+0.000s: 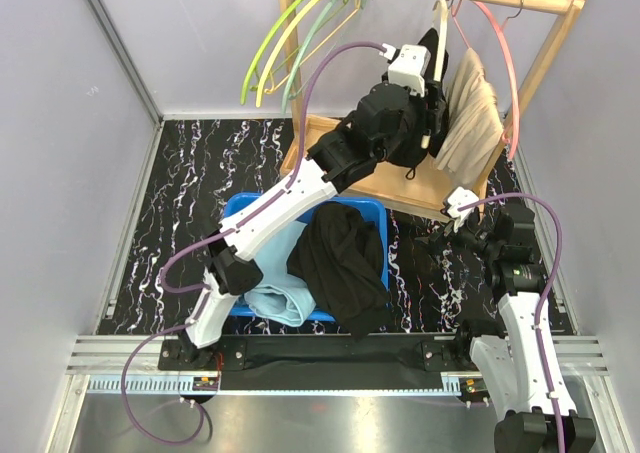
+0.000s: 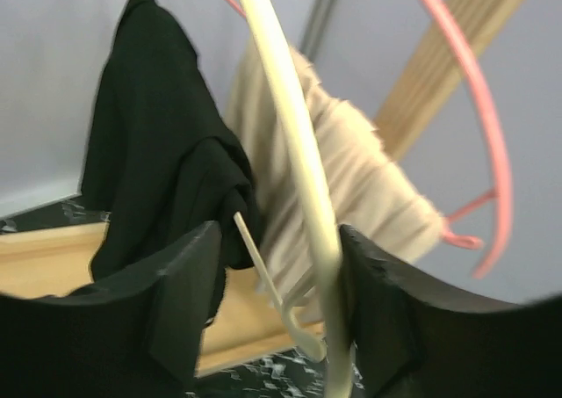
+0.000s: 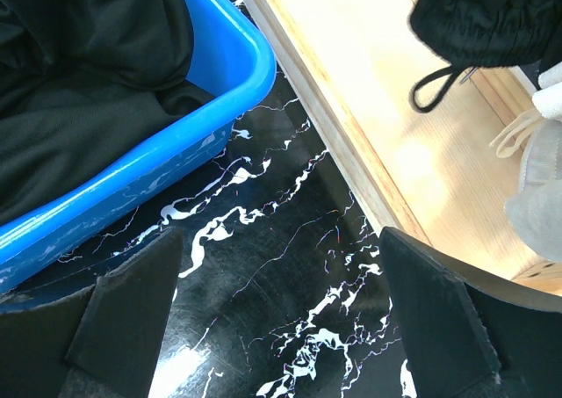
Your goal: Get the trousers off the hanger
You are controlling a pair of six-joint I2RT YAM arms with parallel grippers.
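Black trousers hang on a cream hanger on the wooden rack; they also show in the left wrist view. Beige trousers hang beside them on a pink hanger. My left gripper is raised to the cream hanger. In the left wrist view the gripper is open, with the hanger's arm running between the jaws, close to the right finger. My right gripper is open and empty, low over the table. The red trousers are out of view.
A blue bin in front of the rack holds black trousers and light blue trousers. Several empty green and yellow hangers hang at the rail's left. The rack's wooden base lies right of the bin.
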